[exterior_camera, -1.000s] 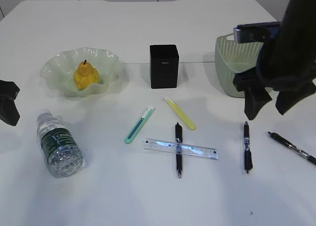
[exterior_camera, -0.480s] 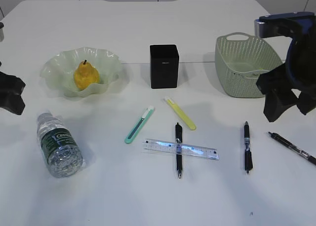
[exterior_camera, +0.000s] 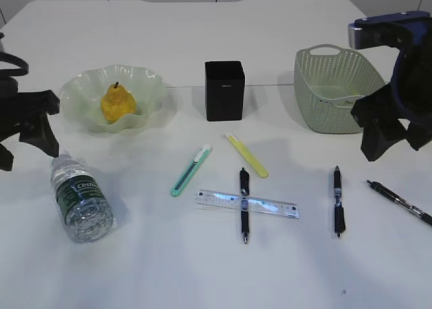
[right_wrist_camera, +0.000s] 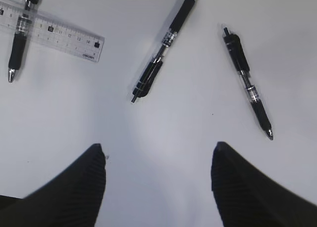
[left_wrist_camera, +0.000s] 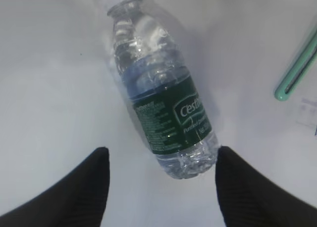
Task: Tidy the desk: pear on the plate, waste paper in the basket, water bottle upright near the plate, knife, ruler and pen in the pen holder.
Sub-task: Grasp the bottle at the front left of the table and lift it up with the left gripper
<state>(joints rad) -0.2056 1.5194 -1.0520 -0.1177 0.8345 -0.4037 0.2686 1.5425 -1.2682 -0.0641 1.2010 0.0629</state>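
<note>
You have a smooth matte white bench (exterior_camera: 202, 25) under everything. At its back right stands the oval sage-green plastic basket (exterior_camera: 334, 86), its wall perforated in a woven-look pattern with a handle cut-out at the rim; you cannot see any waste paper from these views. At the back left sits the wide translucent pale-green glass plate (exterior_camera: 145, 86) with a wavy ruffled rim, and the bumpy yellow-orange pear (exterior_camera: 117, 103) with its short dark stem rests in its middle.

In front of the plate, the small clear ribbed plastic water bottle (exterior_camera: 79, 198) with a dark green label lies on its side, cap end toward the plate. Your left tool (left_wrist_camera: 161, 185) hangs over it with black ribbed fingers spread wide, empty, straddling the bottle's base end.

Between plate and basket stands the matte black square box-shaped pen holder (exterior_camera: 224, 90). In front of it lie two slim plastic utility knives, one teal (exterior_camera: 191, 169), one yellow (exterior_camera: 246, 155), angled apart. Nearer you, the flat clear plastic ruler (exterior_camera: 246, 204) with printed markings lies across a black pen (exterior_camera: 244, 204). Two more black pens lie to the right, one (exterior_camera: 337, 201) near the ruler's end, the other (exterior_camera: 399, 202) farther right.

Your right tool (right_wrist_camera: 158, 180) hovers above bare bench near those two pens, fingers wide, holding nothing.
</note>
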